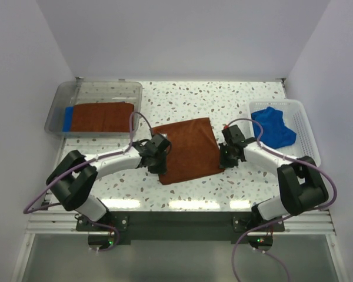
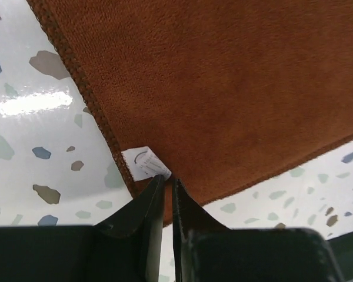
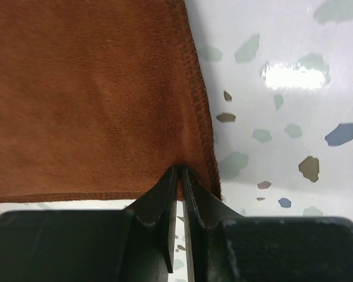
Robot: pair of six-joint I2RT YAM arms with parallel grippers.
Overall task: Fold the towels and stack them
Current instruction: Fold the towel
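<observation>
As the rust-brown towel [image 1: 188, 150] lay spread flat near the middle of the table [image 1: 182, 97], slightly skewed to its edges, it was judged to be the piece in hand; no fold had yet been made in it.

Its two near corners were both taken; the left claw [image 2: 168, 179] was pinched narrow on the near-left corner, just beside a small white label [image 2: 142, 163], with cloth showing between the fingers; the right claw [image 3: 179, 171] was likewise narrowed onto the near-right corner, with the hem caught between its fingers. Neither wrist view showed the corner raised off the table to any marked degree.

Holding both near corners at once was judged to serve a half fold; the near edge could be lifted evenly and carried over to the far edge without the cloth twisting.

Further out, a clear tray [image 1: 94, 88] stood at the far left; it held a folded brown towel [image 1: 103, 116] lying on a blue folded towel [image 1: 67, 118], evidently the stack. At the far right a white basket [image 1: 303, 126] held a crumpled blue towel [image 1: 273, 130], judged to be awaiting its turn; both containers stood well apart from the working area.
</observation>
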